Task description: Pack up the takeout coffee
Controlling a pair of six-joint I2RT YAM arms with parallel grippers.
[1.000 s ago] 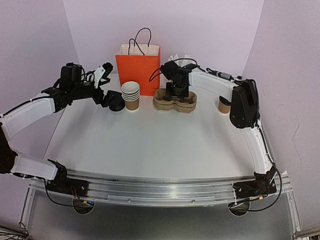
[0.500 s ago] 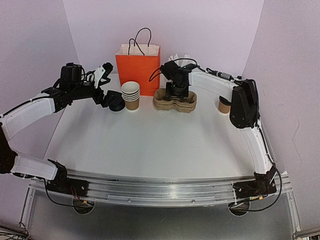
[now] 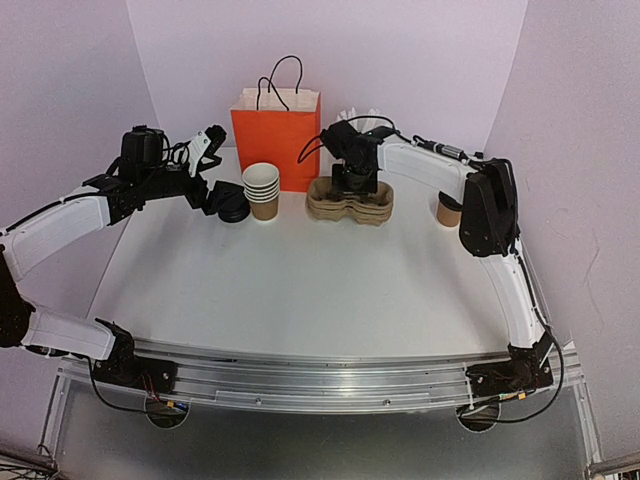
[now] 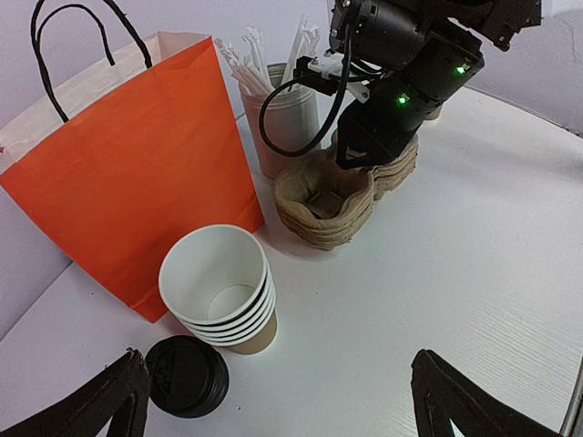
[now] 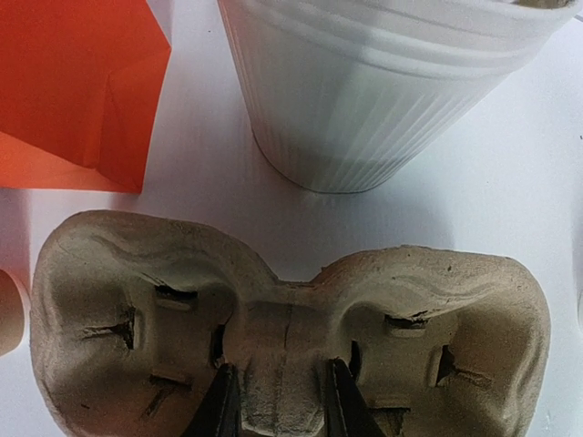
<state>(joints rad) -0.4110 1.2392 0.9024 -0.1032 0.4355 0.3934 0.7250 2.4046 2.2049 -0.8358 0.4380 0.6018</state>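
Observation:
The takeout coffee [image 3: 447, 210], a small brown cup with a dark lid, stands at the far right of the table, beside the right arm's elbow. My right gripper [image 3: 355, 183] reaches down into the stack of brown pulp cup carriers [image 3: 350, 204]. In the right wrist view its jaws [image 5: 281, 382] are shut on the raised middle ridge of the top carrier [image 5: 137, 273], one finger in each cup well. My left gripper [image 4: 278, 401] hangs wide open and holds nothing, above the table near the black lids [image 4: 187, 375].
An orange paper bag [image 3: 275, 135] stands open at the back. A stack of lidless cups [image 3: 262, 190] and the black lids [image 3: 233, 210] sit left of the carriers. A white ribbed cup of straws [image 5: 383, 82] stands right behind the carriers.

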